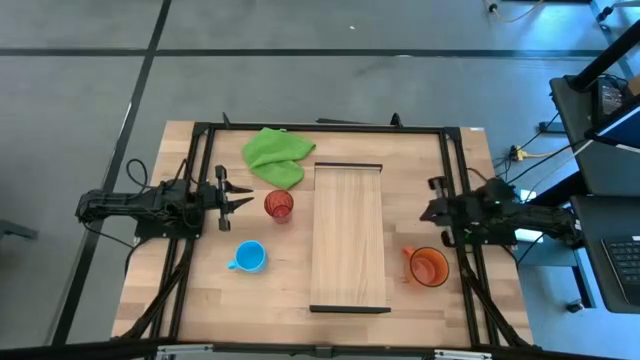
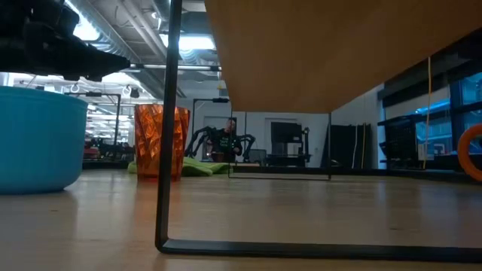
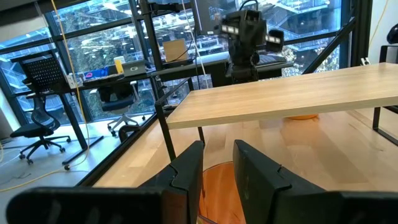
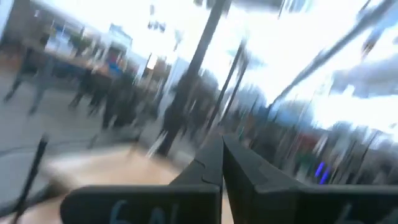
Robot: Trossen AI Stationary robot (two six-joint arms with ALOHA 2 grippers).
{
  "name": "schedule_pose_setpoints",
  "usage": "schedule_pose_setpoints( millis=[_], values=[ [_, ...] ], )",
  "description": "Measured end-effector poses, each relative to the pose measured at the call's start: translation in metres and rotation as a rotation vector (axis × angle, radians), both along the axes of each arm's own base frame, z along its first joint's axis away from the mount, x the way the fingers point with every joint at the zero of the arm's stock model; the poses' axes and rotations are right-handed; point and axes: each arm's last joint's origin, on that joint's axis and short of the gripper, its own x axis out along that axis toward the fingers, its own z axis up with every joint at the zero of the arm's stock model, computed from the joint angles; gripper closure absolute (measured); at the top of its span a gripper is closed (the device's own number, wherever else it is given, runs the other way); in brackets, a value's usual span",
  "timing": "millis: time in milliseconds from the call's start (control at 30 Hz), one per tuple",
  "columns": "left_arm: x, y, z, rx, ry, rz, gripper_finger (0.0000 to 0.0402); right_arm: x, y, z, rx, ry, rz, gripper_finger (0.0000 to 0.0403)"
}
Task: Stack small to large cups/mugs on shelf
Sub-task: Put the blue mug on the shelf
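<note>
From the high view, the long pale-wood shelf (image 1: 349,238) with dark metal end bars is seen lying lengthwise in the middle of the wooden table (image 1: 200,300), with nothing resting on it. The translucent red ribbed cup (image 1: 279,206) is standing just left of the shelf, the light-blue mug with handle (image 1: 248,257) is standing nearer the front edge and further left, and the wider orange mug with handle (image 1: 428,267) is standing to the right of the shelf. A crumpled green cloth (image 1: 276,155) is lying behind the red cup. The left gripper (image 1: 240,195) is being held just left of the red cup, its jaws spread apart and pointing at it. The right gripper (image 1: 436,210) is being held at the table's right side, behind the orange mug. In the low view, the shelf's wooden underside (image 2: 316,45) is filling the upper part, with its dark end bar (image 2: 167,128) standing on the table; the blue mug (image 2: 38,139) and the red cup (image 2: 160,140) are showing beyond it, and an edge of the orange mug (image 2: 473,150) at the far side. In the left wrist view, the open fingers (image 3: 189,171) are framing the red cup's rim (image 3: 217,186), with the shelf (image 3: 292,96) beyond. In the right wrist view, blurred, the jaws are seen closed together at the gripper's tip (image 4: 222,149).
</note>
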Motion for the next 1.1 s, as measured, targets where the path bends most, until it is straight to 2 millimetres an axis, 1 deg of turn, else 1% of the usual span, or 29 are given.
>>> schedule_pose_setpoints(
  millis=[67, 167, 667, 733, 833, 900, 1100],
  values=[
    [0.000, 0.000, 0.000, 0.000, 0.000, 0.000, 0.0318, -0.004, 0.000, 0.008, 0.027, -0.082, -0.014, 0.0393],
    [0.000, 0.000, 0.000, 0.000, -0.001, 0.000, 0.0318, -0.006, -0.001, 0.012, 0.081, -0.119, -0.019, 0.0393],
    [0.000, 0.000, 0.001, 0.003, -0.009, 0.000, 0.0318, -0.006, -0.001, 0.012, 0.097, -0.112, -0.015, 0.0393],
    [-0.001, 0.000, 0.008, -0.025, -0.093, -0.004, 0.0318, -0.006, -0.001, 0.012, 0.098, -0.112, -0.015, 0.0393],
    [-0.003, -0.001, 0.023, -0.199, -0.279, -0.055, 0.0318, -0.006, -0.001, 0.012, 0.098, -0.111, -0.015, 0.0393],
    [-0.008, -0.001, 0.034, -0.281, -0.416, -0.088, 0.0318, -0.006, -0.001, 0.012, 0.098, -0.111, -0.015, 0.0393],
    [-0.020, 0.000, 0.054, -0.502, -0.700, -0.159, 0.0318, -0.006, -0.001, 0.012, 0.098, -0.106, -0.015, 0.0393]
  ],
)
